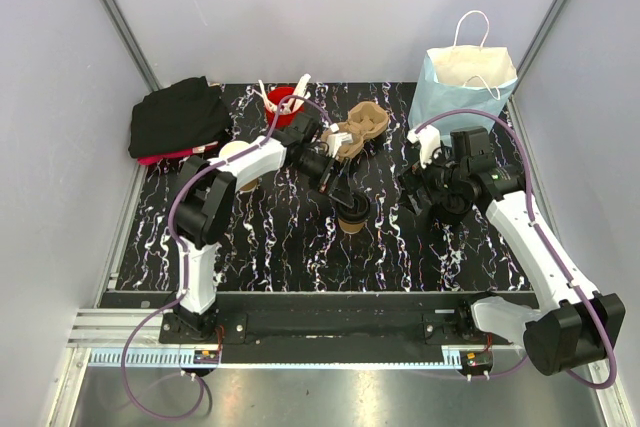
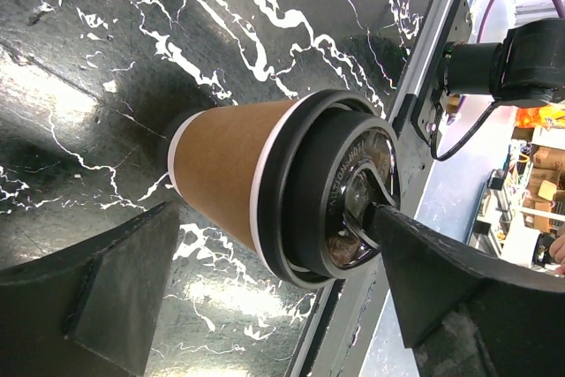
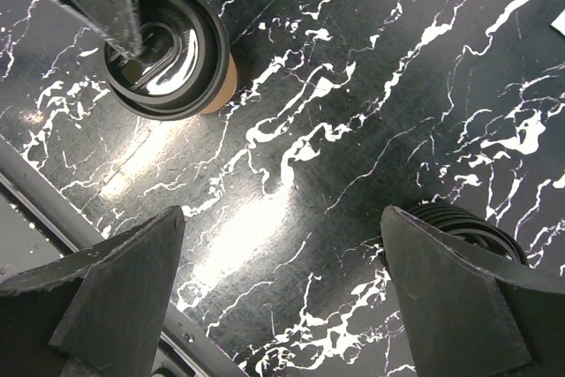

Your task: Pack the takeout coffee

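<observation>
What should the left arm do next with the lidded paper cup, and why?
Probably lower the left tool slightly and close it on the tan paper cup with the black lid. The tool is open, the cup stands upright on the black marbled table, and one finger hangs over the lid, not beside the wall.

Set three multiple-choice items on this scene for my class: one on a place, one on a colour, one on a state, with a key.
1. Where is the blue bag?
A back right of the table; B front left; C centre.
2. What colour is the lid on the cup?
A white; B black; C red.
3. How is that cup?
A upright on the table; B on its side; C inside the bag.

Key: 1 A, the top view shows it in the far right corner. 2 B, both wrist views show it black. 3 A, the right wrist view looks straight down on its lid.
</observation>
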Action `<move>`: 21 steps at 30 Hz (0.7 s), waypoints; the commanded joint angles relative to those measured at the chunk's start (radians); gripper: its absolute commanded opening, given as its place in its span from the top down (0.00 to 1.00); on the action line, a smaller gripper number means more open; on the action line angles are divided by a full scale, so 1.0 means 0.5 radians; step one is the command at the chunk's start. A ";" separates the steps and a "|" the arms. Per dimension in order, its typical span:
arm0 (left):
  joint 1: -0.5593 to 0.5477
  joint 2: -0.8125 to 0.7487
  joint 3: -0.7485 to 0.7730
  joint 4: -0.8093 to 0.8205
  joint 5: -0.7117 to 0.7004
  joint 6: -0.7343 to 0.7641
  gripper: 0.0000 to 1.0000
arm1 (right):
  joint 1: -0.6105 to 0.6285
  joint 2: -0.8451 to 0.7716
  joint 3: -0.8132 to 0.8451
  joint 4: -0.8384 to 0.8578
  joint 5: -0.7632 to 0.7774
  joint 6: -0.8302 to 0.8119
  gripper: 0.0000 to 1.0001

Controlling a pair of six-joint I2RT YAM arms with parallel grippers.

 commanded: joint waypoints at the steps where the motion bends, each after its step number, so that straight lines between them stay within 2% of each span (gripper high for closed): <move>1: -0.011 0.019 0.088 0.066 0.065 -0.002 0.11 | -0.009 -0.036 0.001 0.056 -0.061 0.022 0.03; 11: -0.011 0.053 0.063 0.066 0.065 -0.002 0.37 | -0.009 -0.002 -0.011 0.059 -0.172 0.038 0.06; 17: -0.021 0.069 0.032 0.066 0.029 0.001 0.51 | -0.009 0.090 -0.027 0.123 -0.310 0.117 0.13; 21: -0.042 0.072 0.017 0.072 -0.039 0.007 0.53 | -0.009 0.197 0.001 0.141 -0.365 0.148 0.18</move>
